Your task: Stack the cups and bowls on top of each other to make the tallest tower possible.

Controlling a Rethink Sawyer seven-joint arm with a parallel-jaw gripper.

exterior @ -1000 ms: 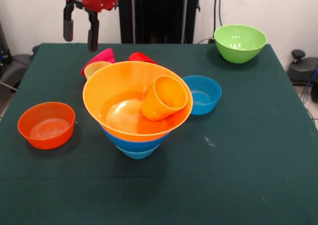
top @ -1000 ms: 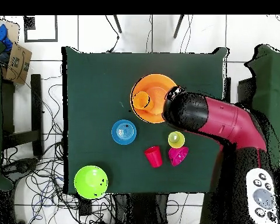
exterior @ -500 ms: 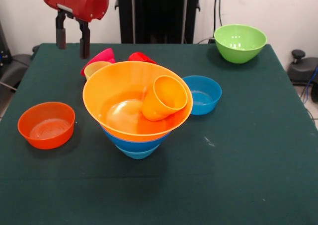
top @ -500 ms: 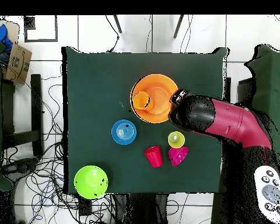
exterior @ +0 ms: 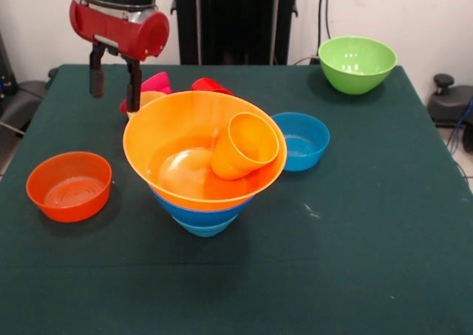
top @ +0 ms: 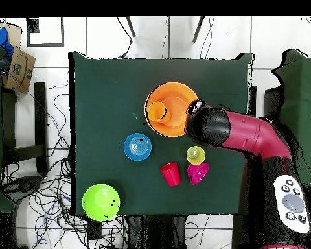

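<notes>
My claw [exterior: 114,78] hangs open and empty just left of the tower [exterior: 203,161], whose big orange bowl [exterior: 170,139] sits on top with an orange cup [exterior: 244,146] tipped inside, so I think I can reach the yellow cup [exterior: 145,98] behind it.

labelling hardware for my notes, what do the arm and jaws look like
The arm is glossy red with black sections, rounded and tubular. Its wrist ends in a red cylinder under a black collar. The gripper has two slim, dark, straight jaws hanging from a small grey mount.
</notes>
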